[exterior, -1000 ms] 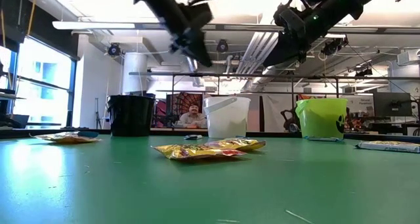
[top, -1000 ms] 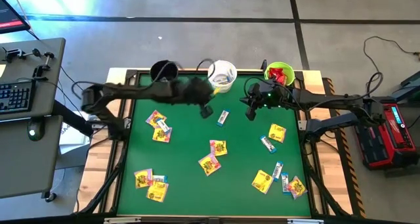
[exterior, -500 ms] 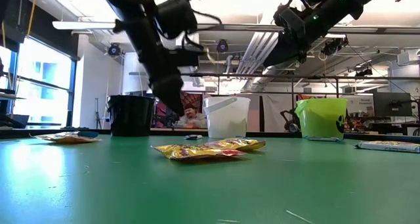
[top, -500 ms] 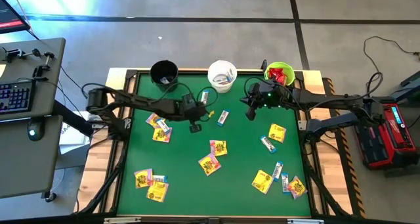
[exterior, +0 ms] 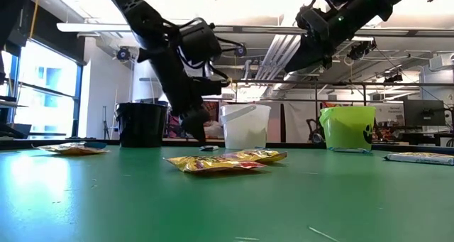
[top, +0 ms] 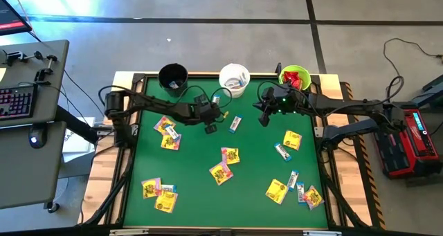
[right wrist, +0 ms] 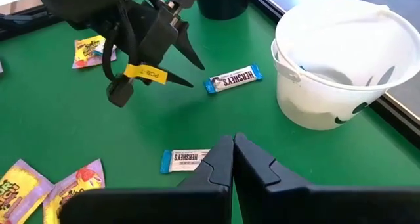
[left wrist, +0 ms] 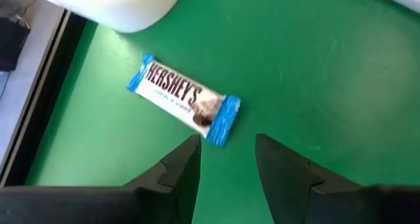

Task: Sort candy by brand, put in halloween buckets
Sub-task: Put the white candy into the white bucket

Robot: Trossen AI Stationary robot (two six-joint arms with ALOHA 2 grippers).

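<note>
The left gripper (top: 210, 127) has swung back from over the white bucket (top: 234, 79) and dropped low toward the table. Its fingers (left wrist: 187, 168) are now apart, empty, poised just short of a white-and-blue bar (left wrist: 184, 99). This suggests one candy was delivered and the next pick is starting.

The bar lies flat on the green table (top: 194, 174), just beside the white bucket and near the far edge. A second bar (top: 236, 124) lies nearby.

The right gripper (top: 264, 118) hovers pinched together, holding nothing, near the green bucket (top: 294, 77). The black bucket (top: 172, 75) stands apart; open mat surrounds the bar.
</note>
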